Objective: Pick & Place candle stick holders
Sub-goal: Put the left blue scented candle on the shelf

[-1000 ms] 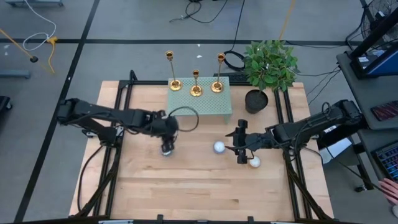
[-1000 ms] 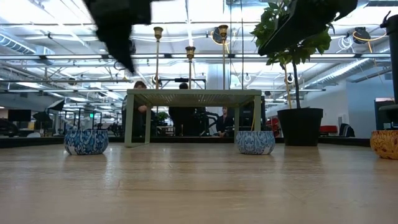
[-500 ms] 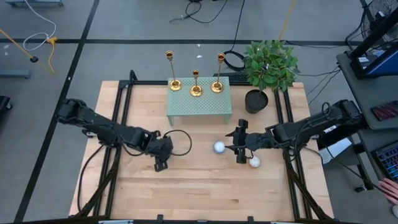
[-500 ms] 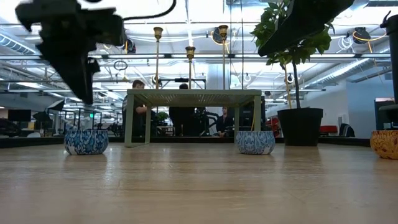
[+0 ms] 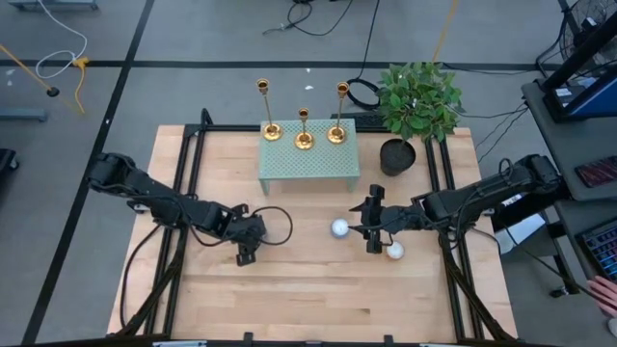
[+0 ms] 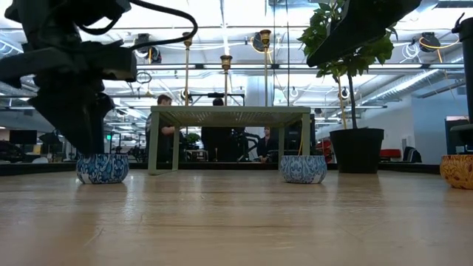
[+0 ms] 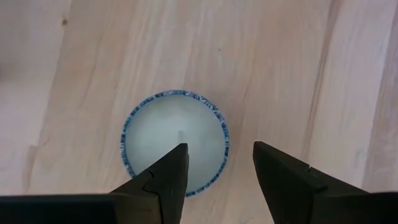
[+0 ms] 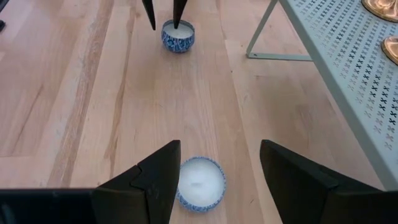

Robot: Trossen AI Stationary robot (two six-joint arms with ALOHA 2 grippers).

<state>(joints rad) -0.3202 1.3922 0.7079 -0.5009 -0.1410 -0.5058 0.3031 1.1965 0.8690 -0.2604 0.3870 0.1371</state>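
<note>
On the perforated green stand at the back of the table, the three candle stick holders stand upright in a row, untouched, well apart from both grippers. Left gripper hangs right over a blue-patterned candle tin, fingers spread a bit, one fingertip over the tin, nothing held. In the high view the left gripper sits left of centre on the bare wood. Right gripper hovers above a second tin, fingers wide apart, empty; a third white candle lies just beside it. Potted plant stands right of the stand.

Step in hand, by my read: only the left arm is busy, lowered to a candle tin, and no holder pick has begun. Next move needs the left gripper to close at the candle tin below it.
</note>
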